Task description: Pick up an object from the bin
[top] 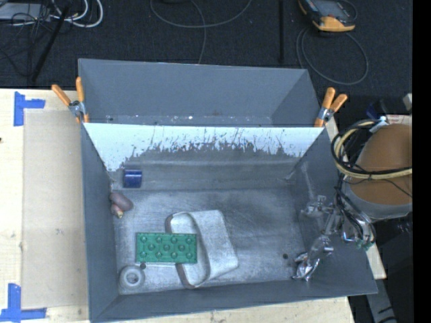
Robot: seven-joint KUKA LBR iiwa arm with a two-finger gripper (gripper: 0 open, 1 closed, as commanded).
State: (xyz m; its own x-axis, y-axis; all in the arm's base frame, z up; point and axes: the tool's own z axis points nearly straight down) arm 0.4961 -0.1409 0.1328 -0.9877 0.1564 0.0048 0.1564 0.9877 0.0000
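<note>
Grey pad (215,237) – a soft, rounded piece with a strap looped along its near side – lies on the floor of the bin (202,93), left of centre and towards the front wall. It is the loose thing nearest the gripper (307,266), yet the two are well apart. The gripper hangs low by the right wall, near the front right corner, over bare, scuffed metal. Whether the claw is spread or pressed together cannot be told from this angle.

A green studded plate (167,247) lies flat, touching the pad's left edge and partly on top of it. A grey ring (133,276) sits in the front left corner, just beside the plate. Further back along the left wall are a small brownish lump (120,204) and, behind it, a small blue block (133,177) – each apart from the others. The arm's brown cover (387,163), wrapped in cables, is outside the right wall.
</note>
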